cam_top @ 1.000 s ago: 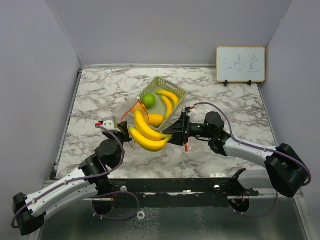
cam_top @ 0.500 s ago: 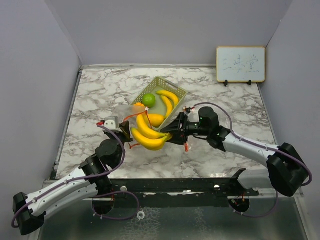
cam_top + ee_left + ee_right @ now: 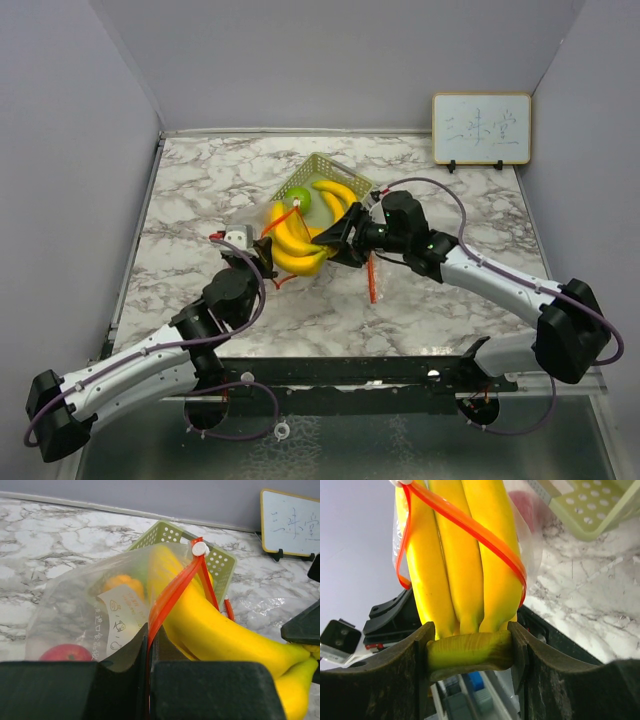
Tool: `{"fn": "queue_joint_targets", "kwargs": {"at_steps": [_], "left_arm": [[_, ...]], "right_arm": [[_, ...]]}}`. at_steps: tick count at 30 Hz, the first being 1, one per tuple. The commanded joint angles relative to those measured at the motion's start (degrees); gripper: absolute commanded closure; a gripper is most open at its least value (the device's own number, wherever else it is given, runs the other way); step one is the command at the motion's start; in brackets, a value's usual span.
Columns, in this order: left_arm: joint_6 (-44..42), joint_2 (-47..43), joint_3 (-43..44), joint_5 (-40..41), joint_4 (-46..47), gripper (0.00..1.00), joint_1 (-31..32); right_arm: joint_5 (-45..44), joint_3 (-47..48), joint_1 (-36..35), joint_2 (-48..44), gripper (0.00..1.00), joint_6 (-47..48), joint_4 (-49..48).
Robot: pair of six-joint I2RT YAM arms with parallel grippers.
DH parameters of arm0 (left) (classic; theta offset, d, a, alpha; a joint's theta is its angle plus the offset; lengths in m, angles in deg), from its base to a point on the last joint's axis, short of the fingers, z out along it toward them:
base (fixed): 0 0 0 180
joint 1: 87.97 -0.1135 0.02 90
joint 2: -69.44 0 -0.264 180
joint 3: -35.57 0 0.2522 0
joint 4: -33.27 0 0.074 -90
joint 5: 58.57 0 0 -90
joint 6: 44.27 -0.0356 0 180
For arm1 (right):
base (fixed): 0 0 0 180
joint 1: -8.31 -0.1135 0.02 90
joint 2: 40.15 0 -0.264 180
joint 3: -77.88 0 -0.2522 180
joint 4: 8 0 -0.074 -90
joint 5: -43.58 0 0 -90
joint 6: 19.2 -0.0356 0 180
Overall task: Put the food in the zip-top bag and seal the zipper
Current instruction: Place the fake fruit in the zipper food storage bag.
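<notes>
Top external: grips bunch (image 3: 293, 245) by the stem in right pincer (image 3: 470, 650), shut tight on it, tips pushed through bag (image 3: 75, 605) mouth above counter (image 3: 200, 190). Pinches bag rim beside red zipper (image 3: 172, 592) in left pincer (image 3: 148, 650), closed on the plastic. With apple (image 3: 65, 653) inside bag; lime (image 3: 299, 199) and two bananas (image 3: 338, 190) in basket (image 3: 345, 172) just behind

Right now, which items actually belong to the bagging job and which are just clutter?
Job: zip-top bag, banana bunch, red apple, orange fruit, lime, two loose bananas.
Lying about: green basket, whiteboard.
</notes>
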Motion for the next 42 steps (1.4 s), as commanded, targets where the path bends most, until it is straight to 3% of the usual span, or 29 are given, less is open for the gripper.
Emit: {"fn": "queue_joint_targets", "kwargs": {"at_steps": [1, 19, 29, 35, 40, 42], "left_arm": [[0.45, 2.50, 2.50, -4.33, 4.06, 1.00, 0.29], [4.80, 8.26, 4.47, -8.83, 5.00, 1.00, 0.28], [7.58, 12.99, 12.24, -15.26, 1.82, 1.00, 0.30], [8.07, 12.60, 17.22, -13.62, -2.95, 1.00, 0.28], [12.12, 8.79, 18.99, -11.79, -5.03, 1.00, 0.28], [13.45, 8.13, 19.84, -11.59, -4.96, 1.00, 0.28]], "right_arm": [[-11.57, 4.58, -2.27, -1.47, 0.85, 5.44, 3.69], [-38.24, 18.54, -17.03, 5.00, 0.78, 17.89, 7.20], [-41.76, 24.17, -21.13, 10.42, 0.74, 22.78, 5.10], [-38.43, 30.20, -23.67, 12.12, 0.50, 29.31, 3.02], [-37.22, 31.43, -23.78, 11.77, 0.51, 31.16, -0.61], [-40.62, 35.46, -24.75, 13.94, 0.55, 33.06, 2.56]]}}
